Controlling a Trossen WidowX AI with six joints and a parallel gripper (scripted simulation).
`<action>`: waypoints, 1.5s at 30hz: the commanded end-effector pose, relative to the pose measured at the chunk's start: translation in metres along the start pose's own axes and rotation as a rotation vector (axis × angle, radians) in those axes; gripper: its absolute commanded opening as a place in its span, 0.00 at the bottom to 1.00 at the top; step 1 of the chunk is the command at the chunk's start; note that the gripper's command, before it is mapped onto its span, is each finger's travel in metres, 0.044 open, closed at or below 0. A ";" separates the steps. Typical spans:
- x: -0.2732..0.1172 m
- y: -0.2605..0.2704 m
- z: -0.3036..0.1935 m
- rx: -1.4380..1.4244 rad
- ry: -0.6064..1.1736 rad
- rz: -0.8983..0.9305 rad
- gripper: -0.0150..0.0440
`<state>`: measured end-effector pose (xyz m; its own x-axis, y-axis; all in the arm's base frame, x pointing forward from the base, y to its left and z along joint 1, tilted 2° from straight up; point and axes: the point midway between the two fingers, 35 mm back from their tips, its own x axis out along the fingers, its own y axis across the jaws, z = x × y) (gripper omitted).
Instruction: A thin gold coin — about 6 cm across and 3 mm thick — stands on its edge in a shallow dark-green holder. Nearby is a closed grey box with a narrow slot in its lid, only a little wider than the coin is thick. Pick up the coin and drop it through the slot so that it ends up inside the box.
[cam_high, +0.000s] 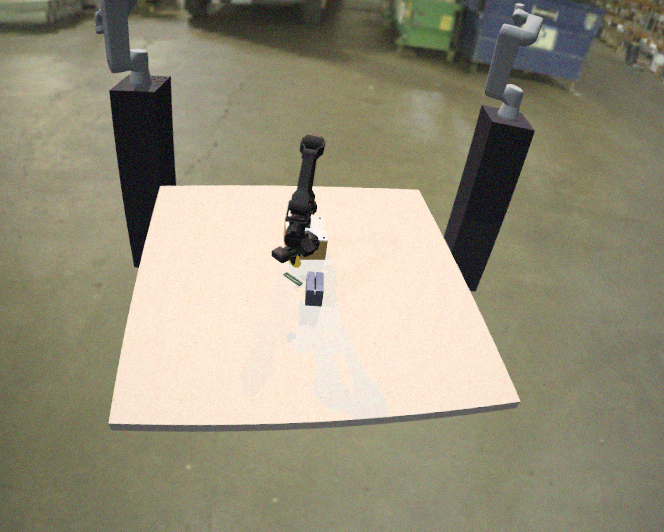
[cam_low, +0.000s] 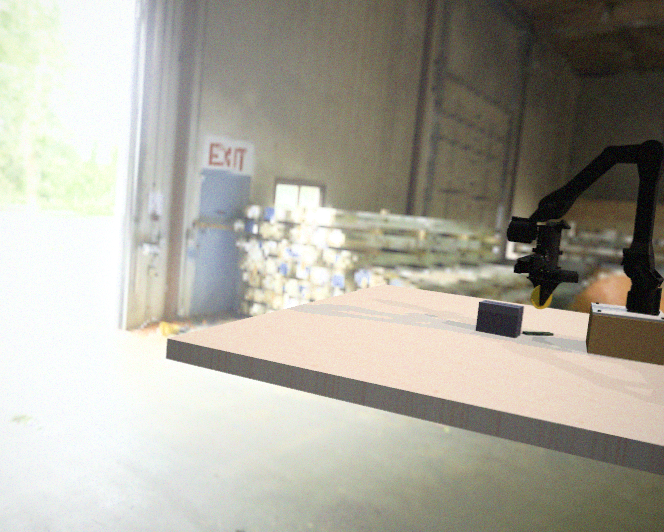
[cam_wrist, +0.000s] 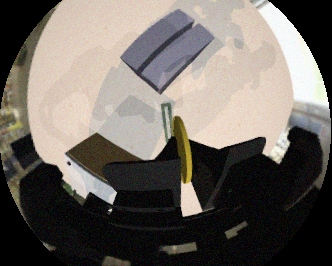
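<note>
We are pinching coin (cam_wrist: 181, 149) edge-on, gripper (cam_wrist: 185, 166) clamped tight on it, hanging above empty holder (cam_wrist: 165, 118). Pickup looking done. Left: carrying coin over to box (cam_wrist: 167, 48), lining edge with slot (cam_wrist: 169, 45), dropping it in.

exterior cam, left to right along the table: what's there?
Grey box → gold coin, held up off the table in the gripper → brown base block. The green holder lies flat on the table below the coin.
</note>
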<state>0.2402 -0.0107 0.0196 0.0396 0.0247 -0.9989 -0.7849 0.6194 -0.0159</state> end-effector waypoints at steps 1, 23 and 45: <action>-0.011 0.000 0.001 -0.004 -0.006 -0.002 0.25; -0.028 0.000 -0.002 0.421 -0.007 -0.001 0.25; -0.029 -0.004 0.005 0.845 -0.008 0.000 0.25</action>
<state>0.2407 -0.0137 0.0481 0.0463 0.0248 -0.9986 -0.0632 0.9978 0.0219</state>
